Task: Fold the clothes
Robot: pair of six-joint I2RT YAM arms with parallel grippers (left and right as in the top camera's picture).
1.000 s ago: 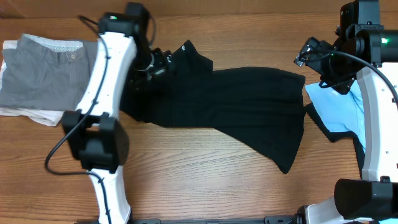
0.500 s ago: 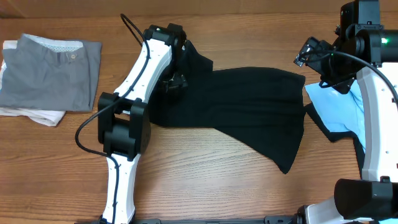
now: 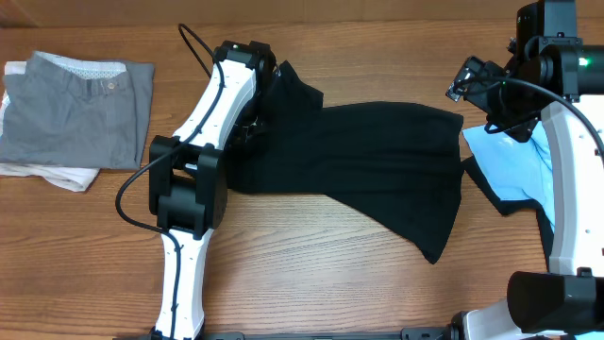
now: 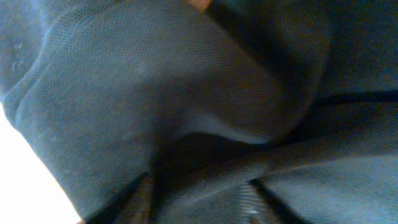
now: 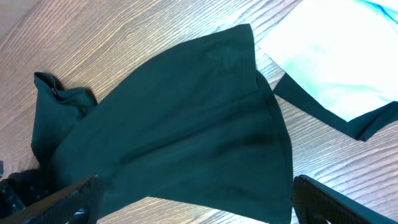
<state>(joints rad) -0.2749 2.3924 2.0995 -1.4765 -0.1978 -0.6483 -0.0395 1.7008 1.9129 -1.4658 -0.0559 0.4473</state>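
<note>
Black shirt (image 3: 377, 161) lies mid-table, long axis L–R, tailing down toward the R. Your L gripper (image 3: 255, 121) is right on its L end, so L is the nearer arm. That arm reaches fwd, wrist tipped down into the cloth. Its fingers (image 4: 144, 194) straddle a fold, not wide; can't tell if it's gripped. R gripper (image 5: 196, 186) hangs spread wide by the far R corner, beside the blue shirt (image 3: 514, 165).

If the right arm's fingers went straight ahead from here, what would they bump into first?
Most likely the large black shirt spread on the wooden table: it fills the view between the open right fingers. How far off it lies is unclear.
</note>
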